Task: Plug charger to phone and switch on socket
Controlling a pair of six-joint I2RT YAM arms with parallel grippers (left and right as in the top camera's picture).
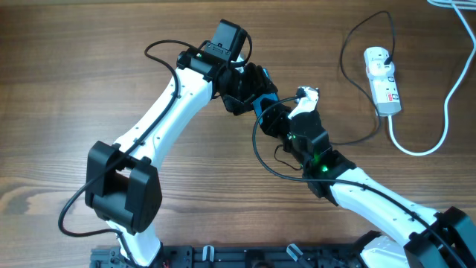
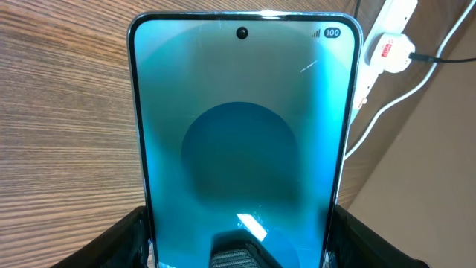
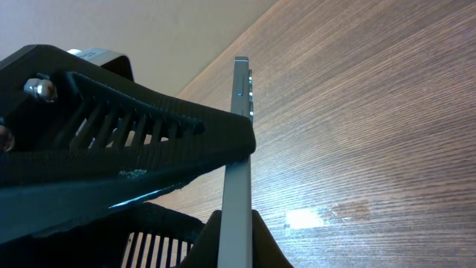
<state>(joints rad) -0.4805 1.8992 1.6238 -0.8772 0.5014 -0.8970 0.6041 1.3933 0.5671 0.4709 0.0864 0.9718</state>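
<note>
The phone (image 2: 238, 126) has a cyan-blue screen and fills the left wrist view. My left gripper (image 2: 242, 249) is shut on its two long edges. In the overhead view only a cyan sliver of the phone (image 1: 265, 100) shows between my left gripper (image 1: 251, 88) and right gripper (image 1: 281, 117). In the right wrist view the phone (image 3: 239, 149) stands edge-on, with my right gripper (image 3: 238, 249) closed on its two faces. The white socket (image 1: 381, 80) lies at the far right. The black charger cable (image 1: 366, 137) runs from it toward my right arm. Its plug tip is hidden.
A thick white cord (image 1: 446, 112) loops to the right of the socket. In the left wrist view the socket (image 2: 390, 30) with a white adapter and the white cord (image 2: 372, 119) lie beyond the phone. A black loop of cable (image 1: 258, 152) hangs under my right wrist.
</note>
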